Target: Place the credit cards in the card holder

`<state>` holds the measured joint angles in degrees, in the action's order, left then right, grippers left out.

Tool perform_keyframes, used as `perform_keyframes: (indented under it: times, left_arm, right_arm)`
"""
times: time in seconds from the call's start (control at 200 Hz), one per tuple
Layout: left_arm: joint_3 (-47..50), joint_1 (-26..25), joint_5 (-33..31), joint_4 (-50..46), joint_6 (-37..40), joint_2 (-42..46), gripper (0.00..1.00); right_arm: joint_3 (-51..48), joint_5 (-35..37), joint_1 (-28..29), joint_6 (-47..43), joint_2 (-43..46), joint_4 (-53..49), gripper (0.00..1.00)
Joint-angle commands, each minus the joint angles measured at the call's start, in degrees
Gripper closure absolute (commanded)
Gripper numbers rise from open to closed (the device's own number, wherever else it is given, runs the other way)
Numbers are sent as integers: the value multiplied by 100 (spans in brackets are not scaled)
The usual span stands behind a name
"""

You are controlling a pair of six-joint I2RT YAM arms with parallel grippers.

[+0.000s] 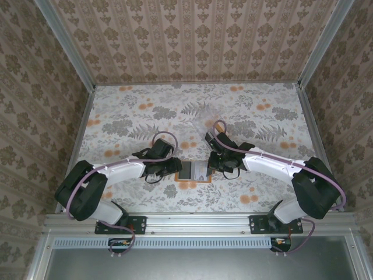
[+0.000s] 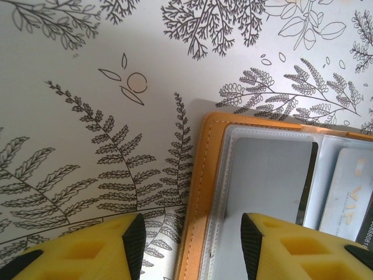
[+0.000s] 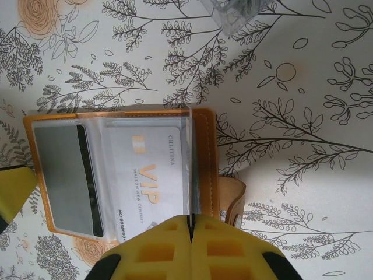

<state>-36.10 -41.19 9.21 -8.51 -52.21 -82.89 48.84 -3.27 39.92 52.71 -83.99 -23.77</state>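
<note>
hidden: card holder [image 1: 194,171] half covered by both arms; clear box [image 3: 239,11] cut off
left gripper [image 2: 192,239]: low, jaws spread over holder's edge
right gripper [image 3: 190,224]: jaws pinching holder's clear sleeve [image 3: 189,137]
credit cards [image 3: 148,169]: sleeved in the open holder, mid surface [image 1: 145,111]

card holder [image 3: 205,153]: 1 | credit cards: 2, grey card [image 3: 58,175] and white card [image 3: 145,169] | clear plastic box [image 3: 236,13]: 1

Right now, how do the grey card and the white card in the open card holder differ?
The grey card is plain with a dark stripe along one edge; the white card carries gold VIP lettering and a number. The grey card sits nearer the open left gripper, the white card nearer the right gripper, shut on a clear flap. Both lie flat in clear sleeves of the orange card holder.
</note>
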Motion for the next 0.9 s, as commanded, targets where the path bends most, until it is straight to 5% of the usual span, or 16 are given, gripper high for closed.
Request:
perform_keyframes:
  times: [0.0, 0.895]
  left_arm:
    - [-112, -56, 79, 65, 117, -124, 51]
    - [-109, -100, 85, 105, 92, -140, 54]
  right_arm:
    - [-9, 113, 36, -6, 252, -163, 99]
    - [39, 206, 89, -59, 24, -270, 100]
